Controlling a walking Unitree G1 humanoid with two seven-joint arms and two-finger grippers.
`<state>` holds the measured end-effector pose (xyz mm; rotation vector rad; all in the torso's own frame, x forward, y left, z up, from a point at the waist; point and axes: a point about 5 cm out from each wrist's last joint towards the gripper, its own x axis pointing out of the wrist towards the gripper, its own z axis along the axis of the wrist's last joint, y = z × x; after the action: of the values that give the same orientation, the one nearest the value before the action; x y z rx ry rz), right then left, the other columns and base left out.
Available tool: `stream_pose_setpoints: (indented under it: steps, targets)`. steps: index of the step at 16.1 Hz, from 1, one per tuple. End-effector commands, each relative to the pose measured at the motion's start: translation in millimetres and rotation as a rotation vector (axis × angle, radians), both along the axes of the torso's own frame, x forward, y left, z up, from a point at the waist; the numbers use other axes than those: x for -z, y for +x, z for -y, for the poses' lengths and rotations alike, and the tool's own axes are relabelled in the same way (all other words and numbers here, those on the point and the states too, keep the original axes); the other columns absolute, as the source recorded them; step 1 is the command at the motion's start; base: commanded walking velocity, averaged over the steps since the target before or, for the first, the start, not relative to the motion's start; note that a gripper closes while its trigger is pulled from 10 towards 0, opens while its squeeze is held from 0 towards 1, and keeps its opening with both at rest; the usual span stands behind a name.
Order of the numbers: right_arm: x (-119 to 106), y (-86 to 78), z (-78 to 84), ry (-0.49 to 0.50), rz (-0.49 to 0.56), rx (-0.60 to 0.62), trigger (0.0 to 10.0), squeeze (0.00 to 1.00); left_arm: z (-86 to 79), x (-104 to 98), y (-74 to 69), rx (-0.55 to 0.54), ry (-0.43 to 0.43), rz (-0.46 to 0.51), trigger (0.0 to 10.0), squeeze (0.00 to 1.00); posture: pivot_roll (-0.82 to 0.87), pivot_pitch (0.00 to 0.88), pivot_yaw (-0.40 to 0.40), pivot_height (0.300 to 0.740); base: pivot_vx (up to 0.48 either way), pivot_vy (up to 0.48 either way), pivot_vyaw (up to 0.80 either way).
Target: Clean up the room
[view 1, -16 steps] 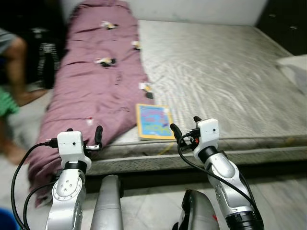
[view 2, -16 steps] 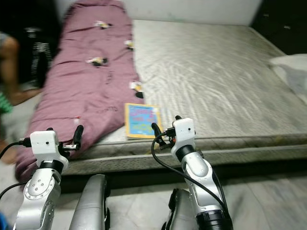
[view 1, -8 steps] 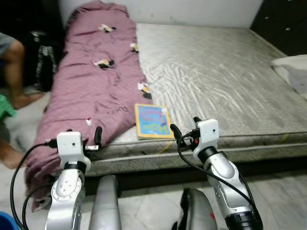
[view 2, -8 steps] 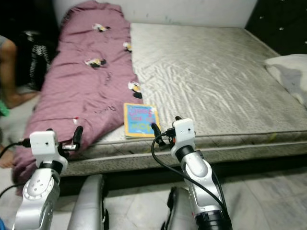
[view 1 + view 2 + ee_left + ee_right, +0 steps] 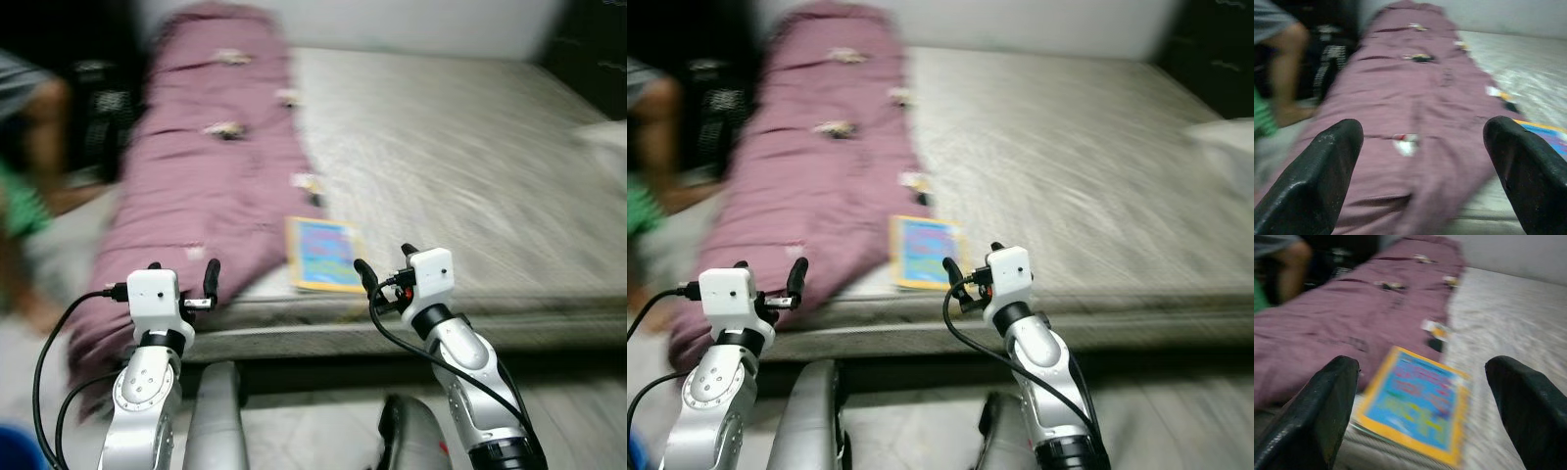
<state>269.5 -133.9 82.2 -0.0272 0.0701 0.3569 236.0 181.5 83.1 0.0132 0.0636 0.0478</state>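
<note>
The right gripper is raised before the bed edge with its fingers spread apart and nothing between them, pointing toward a book with a yellow border and blue cover; the writing on the cover is too blurred to read. The book lies flat near the front edge of the grey mattress, just beside a purple blanket. The left gripper is also raised with fingers apart, facing the blanket. A person's leg is at the far left.
</note>
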Motion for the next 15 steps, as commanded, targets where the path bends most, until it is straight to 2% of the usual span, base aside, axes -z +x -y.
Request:
stream_pose_setpoints:
  steps: [1,5,8,13,15]
  targets:
    - [-7.2,2.8,-3.7,0.010,0.027,-0.011,10.0,0.00,-1.0,-1.4,0.6,-0.002,0.003,0.004,10.0,0.00,0.01,0.000,-0.067,0.593,0.334,0.000,0.57]
    - [-5.1,4.1,-1.3,0.017,0.010,0.012,10.0,0.00,-0.4,-0.6,1.2,0.001,0.002,0.000,10.0,0.00,0.01,0.000,-0.066,0.593,0.311,0.000,0.14]
    - [-5.3,4.7,-0.2,0.029,0.009,0.026,10.0,0.00,-0.5,1.6,1.8,-0.002,0.001,-0.016,10.0,0.00,0.01,0.000,-0.068,0.593,0.000,0.000,0.00]
    - [-6.4,5.3,1.5,0.036,0.010,0.037,10.0,0.00,0.8,4.0,6.5,-0.001,0.004,-0.042,10.0,0.00,0.01,0.000,-0.067,0.533,0.000,0.000,0.00]
    - [-6.5,5.7,1.3,0.034,0.011,0.039,10.0,0.00,-0.1,4.3,9.4,-0.002,0.005,-0.051,10.0,0.00,0.01,0.000,-0.066,0.533,0.000,0.000,0.00]
